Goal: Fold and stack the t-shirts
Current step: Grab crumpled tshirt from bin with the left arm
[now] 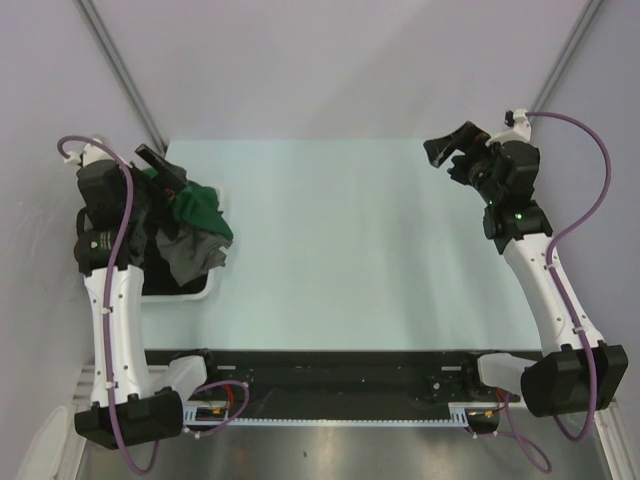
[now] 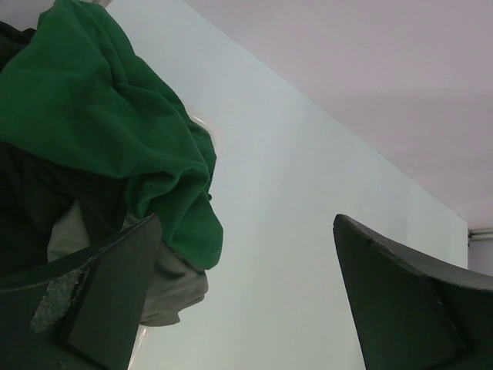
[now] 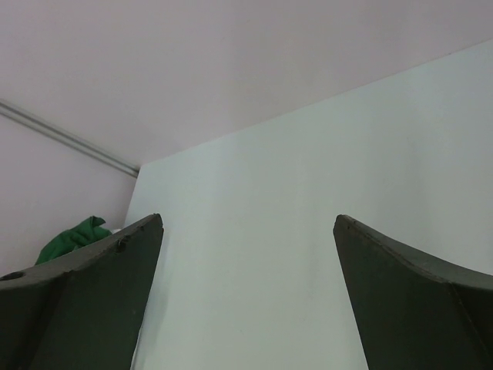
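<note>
Tees [image 1: 196,228] lie heaped at the left edge, just beside the wide-open, empty left gripper [image 1: 160,168]; the right gripper [image 1: 452,150], far right, also gapes empty.

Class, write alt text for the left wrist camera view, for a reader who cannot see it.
A crumpled green t-shirt lies heaped over a dark t-shirt and a grey t-shirt at the left, with a pale table stretching away to the right. In the foreground the left tool stands wide open and empty, beside the pile.
</note>
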Robot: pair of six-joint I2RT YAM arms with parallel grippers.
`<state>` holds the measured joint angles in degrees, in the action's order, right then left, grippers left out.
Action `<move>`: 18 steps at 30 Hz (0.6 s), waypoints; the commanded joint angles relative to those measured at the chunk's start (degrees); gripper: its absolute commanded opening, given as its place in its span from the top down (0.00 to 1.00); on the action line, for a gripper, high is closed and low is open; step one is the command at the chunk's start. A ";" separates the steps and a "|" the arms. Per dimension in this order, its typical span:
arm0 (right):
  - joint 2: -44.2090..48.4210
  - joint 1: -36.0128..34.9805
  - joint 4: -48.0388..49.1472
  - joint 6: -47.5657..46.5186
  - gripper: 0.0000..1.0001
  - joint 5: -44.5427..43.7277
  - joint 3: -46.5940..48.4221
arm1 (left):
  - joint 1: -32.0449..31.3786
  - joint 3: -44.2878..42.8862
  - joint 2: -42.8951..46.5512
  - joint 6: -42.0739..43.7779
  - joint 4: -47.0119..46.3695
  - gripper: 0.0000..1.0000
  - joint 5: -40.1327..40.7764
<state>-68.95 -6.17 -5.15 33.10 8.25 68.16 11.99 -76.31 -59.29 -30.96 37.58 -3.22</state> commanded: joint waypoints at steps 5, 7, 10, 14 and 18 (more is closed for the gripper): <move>4.60 0.46 -3.20 1.17 0.00 -0.25 2.77 | 0.40 -0.58 3.21 0.64 -2.51 0.01 -0.38; 5.22 0.55 -4.34 1.09 0.00 -0.43 2.59 | 0.40 -1.29 3.21 0.99 -1.99 0.00 0.23; 5.40 0.73 -5.84 0.21 0.00 -0.25 3.29 | 0.40 -1.56 3.30 0.64 -1.11 0.00 1.20; 4.79 2.56 -8.12 0.81 0.00 -1.13 5.49 | 0.40 -3.13 1.72 1.42 3.53 0.01 7.08; 4.00 5.65 -7.96 4.95 0.00 0.97 5.59 | 0.23 1.05 1.45 -1.45 5.76 0.00 6.15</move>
<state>-64.71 -3.27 -12.67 34.89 8.08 71.70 11.99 -77.58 -58.11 -30.46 40.73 2.04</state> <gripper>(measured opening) 0.994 0.994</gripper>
